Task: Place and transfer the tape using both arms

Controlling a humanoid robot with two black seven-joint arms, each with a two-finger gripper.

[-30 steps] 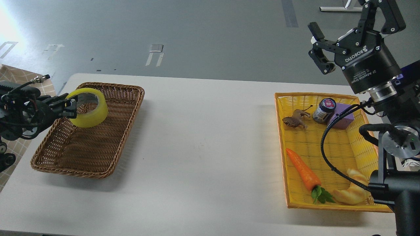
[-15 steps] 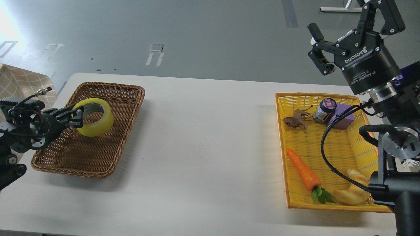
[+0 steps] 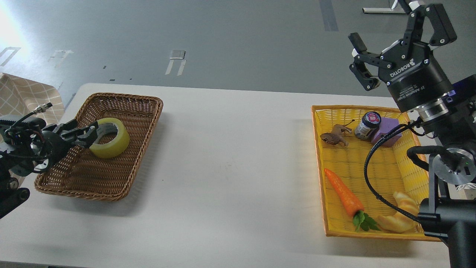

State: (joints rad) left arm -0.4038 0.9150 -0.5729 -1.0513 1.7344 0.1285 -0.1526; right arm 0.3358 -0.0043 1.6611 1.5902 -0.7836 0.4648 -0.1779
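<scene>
The tape [image 3: 110,143], a yellow-green roll with a grey-white core, rests low inside the brown wicker basket [image 3: 122,182] at the table's left. My left gripper [image 3: 88,134] comes in from the left edge, and its fingers have let go of the roll's left wall. My right gripper [image 3: 388,26] is held high above the far right corner of the table, beyond the yellow basket. Its jaws are wide apart and empty.
The yellow basket [image 3: 320,175] at the right holds a carrot [image 3: 344,193], a pale croissant [image 3: 401,217], a toy lion [image 3: 334,137], a small jar [image 3: 367,125] and a purple block [image 3: 386,136]. My right arm's cable [image 3: 368,167] loops over it. White table [image 3: 230,167] lies between the baskets.
My left gripper has lowered the tape from above the brown basket's far rim down and slightly right into the basket. The right gripper has barely shifted.
</scene>
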